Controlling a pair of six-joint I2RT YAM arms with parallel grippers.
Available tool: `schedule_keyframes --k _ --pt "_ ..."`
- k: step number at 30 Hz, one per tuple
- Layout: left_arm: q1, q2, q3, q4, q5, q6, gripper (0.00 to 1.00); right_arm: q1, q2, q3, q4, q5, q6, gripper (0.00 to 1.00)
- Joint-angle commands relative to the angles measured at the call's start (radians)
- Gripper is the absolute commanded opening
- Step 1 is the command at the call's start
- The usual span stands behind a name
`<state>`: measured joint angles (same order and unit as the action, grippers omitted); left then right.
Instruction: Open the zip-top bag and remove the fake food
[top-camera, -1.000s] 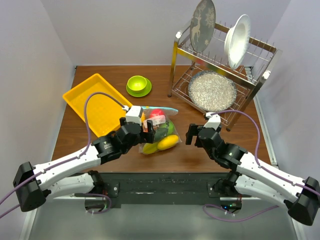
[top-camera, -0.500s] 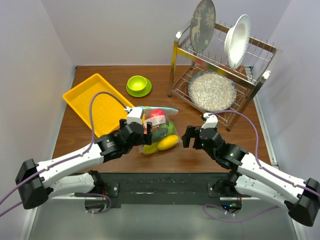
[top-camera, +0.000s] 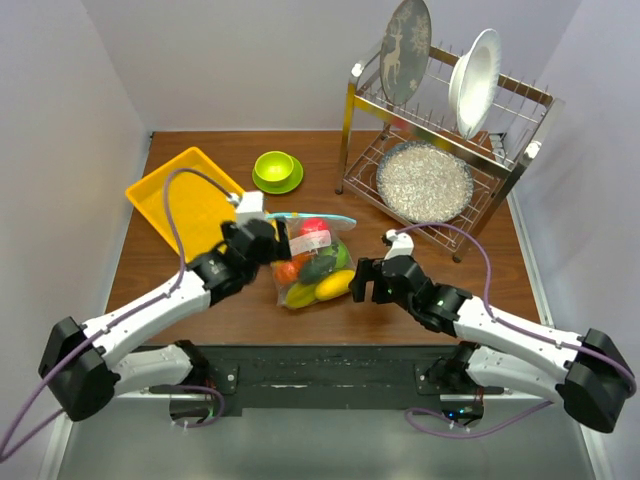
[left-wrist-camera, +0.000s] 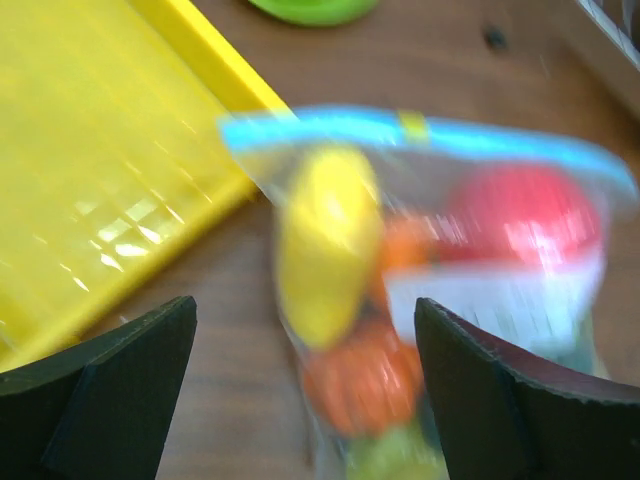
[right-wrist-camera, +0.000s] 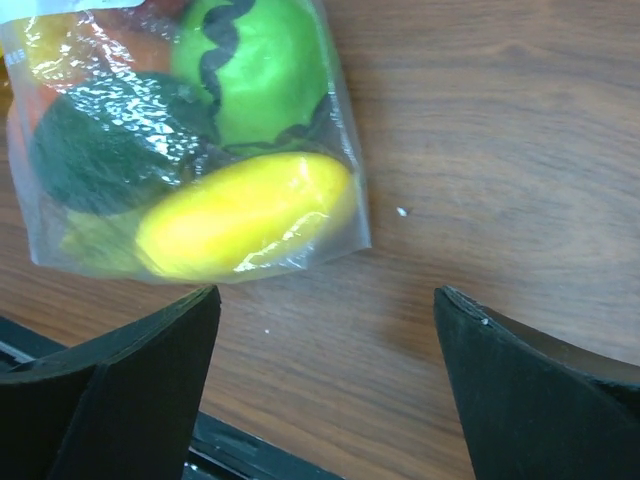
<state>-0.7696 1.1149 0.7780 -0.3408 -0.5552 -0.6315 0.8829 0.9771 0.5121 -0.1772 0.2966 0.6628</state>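
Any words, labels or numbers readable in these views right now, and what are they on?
No text can be read in any view.
White panel on the zip-top bag: too blurred to read; too small from the top camera.
Grey plate in the rack: a deer picture, no words.

Zip-top bag (right-wrist-camera: 190, 150) clear crinkly plastic; fake food (right-wrist-camera: 245, 215) glossy; table (right-wrist-camera: 480, 150) matt wood.

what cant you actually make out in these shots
- Left wrist view: motion blur smears the zip-top bag; whether its zip strip is sealed cannot be told.
- Right wrist view: the top edge cuts off the bag's mouth and some fake food.
- Top view: the left gripper sits by the bag's edge; contact too small to tell.
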Motion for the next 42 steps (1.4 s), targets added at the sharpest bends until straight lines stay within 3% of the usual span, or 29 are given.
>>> schedule_keyframes --k 1,5,10,12,16,21,30,42 --pt "0.177 0.069 0.148 0.195 0.02 0.094 0.92 0.004 0.052 0.032 0.111 -0.103 0.04 0.88" --pt "0.214 0.274 0.3 0.236 -0.002 0.182 0.84 0.013 0.084 -0.012 0.149 -0.163 0.098 0.73" --pt "0.231 0.497 0.475 0.177 0.027 0.24 0.56 0.079 0.089 -0.078 0.231 -0.162 0.187 0.65" --pt "0.231 0.542 0.503 0.16 0.047 0.253 0.43 0.096 0.098 -0.109 0.257 -0.13 0.213 0.64" --pt "0.205 0.595 0.5 0.149 0.101 0.247 0.32 0.096 0.158 -0.142 0.343 -0.077 0.262 0.64" --pt "0.127 0.605 0.448 0.106 0.086 0.224 0.27 0.064 0.228 -0.1 0.343 -0.014 0.258 0.67" --pt "-0.005 0.533 0.291 0.112 0.139 0.121 0.21 -0.151 0.278 -0.064 0.331 -0.103 0.202 0.68" --pt "-0.221 0.3 0.083 0.152 0.224 -0.069 0.21 -0.383 0.33 0.146 0.156 -0.178 0.058 0.75"
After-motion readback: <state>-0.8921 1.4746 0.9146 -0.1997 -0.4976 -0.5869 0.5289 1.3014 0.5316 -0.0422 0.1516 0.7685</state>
